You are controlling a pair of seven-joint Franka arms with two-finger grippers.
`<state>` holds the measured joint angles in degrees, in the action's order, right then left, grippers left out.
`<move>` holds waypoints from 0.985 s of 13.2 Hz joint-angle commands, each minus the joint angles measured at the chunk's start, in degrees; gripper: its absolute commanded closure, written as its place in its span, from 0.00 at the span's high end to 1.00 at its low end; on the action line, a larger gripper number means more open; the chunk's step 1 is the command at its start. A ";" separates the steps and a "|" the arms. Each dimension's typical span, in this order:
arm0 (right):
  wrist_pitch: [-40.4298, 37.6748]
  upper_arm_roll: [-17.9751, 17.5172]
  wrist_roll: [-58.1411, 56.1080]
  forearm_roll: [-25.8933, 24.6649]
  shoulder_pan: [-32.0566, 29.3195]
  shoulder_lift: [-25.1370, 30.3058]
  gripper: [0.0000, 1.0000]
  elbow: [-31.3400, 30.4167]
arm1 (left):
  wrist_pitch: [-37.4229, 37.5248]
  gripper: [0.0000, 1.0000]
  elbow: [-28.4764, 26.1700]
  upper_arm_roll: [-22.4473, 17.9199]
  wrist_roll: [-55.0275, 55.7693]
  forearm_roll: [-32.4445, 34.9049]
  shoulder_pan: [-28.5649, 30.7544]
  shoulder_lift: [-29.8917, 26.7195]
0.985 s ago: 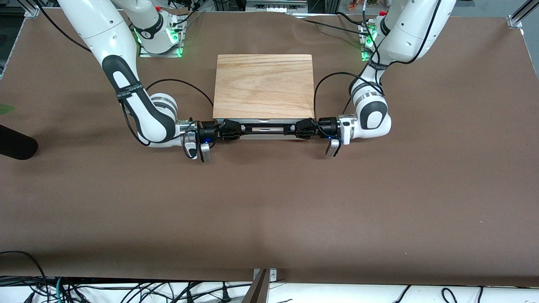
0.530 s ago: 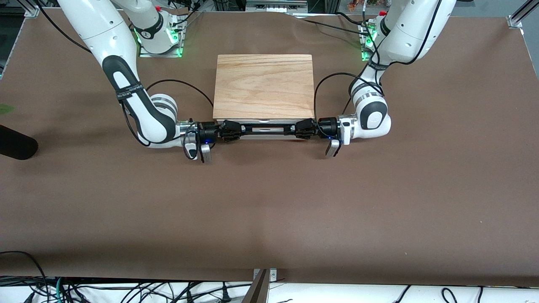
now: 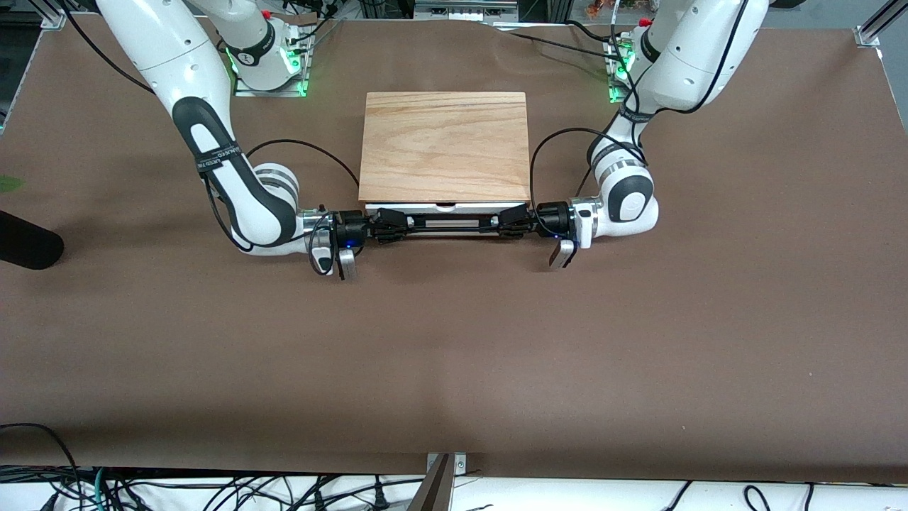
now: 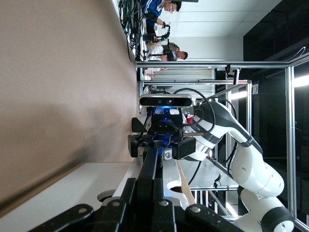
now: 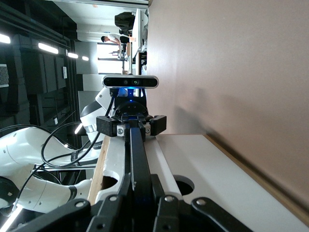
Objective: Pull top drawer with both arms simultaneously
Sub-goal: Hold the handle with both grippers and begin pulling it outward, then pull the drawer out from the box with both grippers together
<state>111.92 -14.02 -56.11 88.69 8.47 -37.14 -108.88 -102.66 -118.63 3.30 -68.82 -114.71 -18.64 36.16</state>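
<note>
The top drawer (image 3: 447, 209) shows as a narrow white strip sticking out a little from under the cabinet's oak top board (image 3: 445, 145). Its thin black bar handle (image 3: 448, 220) runs along the front. My right gripper (image 3: 394, 221) is shut on the handle toward the right arm's end. My left gripper (image 3: 506, 220) is shut on it toward the left arm's end. In the left wrist view my left gripper (image 4: 150, 187) clamps the handle (image 4: 148, 162). In the right wrist view my right gripper (image 5: 140, 187) clamps the handle (image 5: 135, 154).
The cabinet stands mid-table on the brown mat (image 3: 454, 355), between the two arm bases (image 3: 269, 67) (image 3: 623, 67). A black object (image 3: 25, 245) lies at the right arm's end of the table. Cables hang along the table edge nearest the front camera.
Both grippers have moved a little toward the front camera with the handle. The drawer's white front now shows out from under the top board.
</note>
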 commanded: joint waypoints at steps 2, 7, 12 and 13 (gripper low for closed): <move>0.41 0.39 3.82 2.63 -0.21 -0.91 0.00 7.19 | -2.02 0.00 3.93 1.19 -0.09 -2.09 -1.22 4.97; 0.41 0.83 3.82 2.80 -0.30 -1.35 0.00 9.38 | -2.20 0.00 6.92 0.48 1.50 -1.92 -0.70 6.73; 0.41 1.27 4.69 2.89 -0.30 -2.93 0.00 11.85 | -2.20 0.00 10.26 -1.19 3.96 -1.83 -0.43 8.66; 0.23 1.36 4.61 2.89 -0.39 -3.55 0.00 12.55 | -2.20 0.00 11.22 -1.19 4.04 -1.83 -0.26 9.18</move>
<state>112.81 -12.73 -54.84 88.54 9.27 -40.43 -102.50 -101.90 -111.67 2.11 -65.71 -114.36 -18.28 40.40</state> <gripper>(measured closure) 0.811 0.819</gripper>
